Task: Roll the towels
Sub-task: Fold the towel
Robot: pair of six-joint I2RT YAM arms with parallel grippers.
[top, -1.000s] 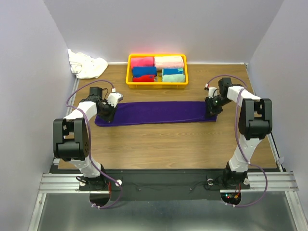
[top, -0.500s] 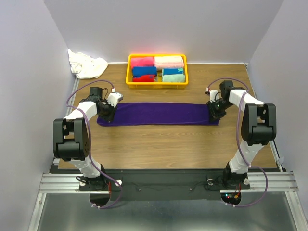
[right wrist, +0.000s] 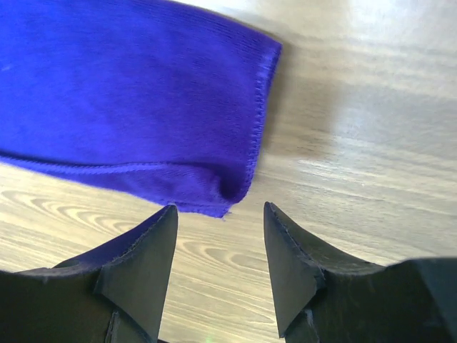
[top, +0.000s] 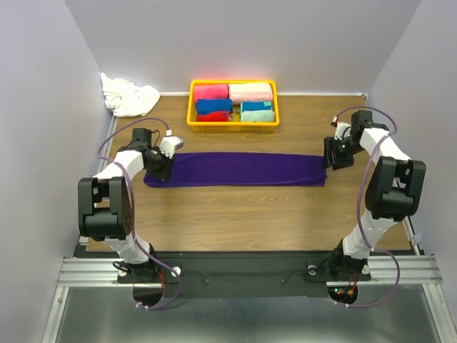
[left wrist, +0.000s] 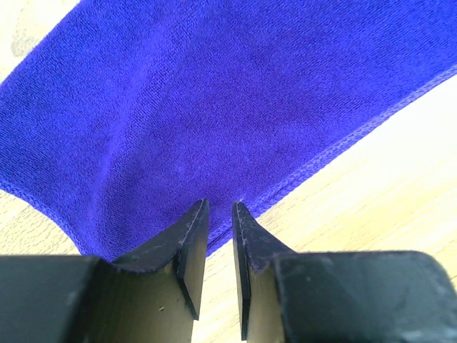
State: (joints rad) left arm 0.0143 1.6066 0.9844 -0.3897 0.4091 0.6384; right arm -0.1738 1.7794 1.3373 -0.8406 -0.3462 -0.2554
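Note:
The purple towel (top: pixel 235 169) lies spread flat as a long strip across the middle of the table. My left gripper (top: pixel 158 168) sits on its left end. In the left wrist view the left gripper (left wrist: pixel 219 204) has its jaws nearly together at the hem of the purple towel (left wrist: pixel 214 107), holding nothing. My right gripper (top: pixel 336 153) stands open just off the strip's right end. In the right wrist view the right gripper (right wrist: pixel 220 207) holds nothing, and the corner of the purple towel (right wrist: pixel 128 100) lies free in front of it. The white towel (top: pixel 128 96) is a crumpled heap in the back left corner.
A yellow basket (top: pixel 232 124) at the back centre holds pink, red, blue and teal rolled towels. Grey walls close in the table on the left, right and back. Bare wood (top: pixel 250 214) runs between the purple strip and the arm bases.
My right gripper has opened, let go of the purple towel's right end and drawn back to the right. The strip shifted slightly right and lies flat. The left gripper has stayed put.

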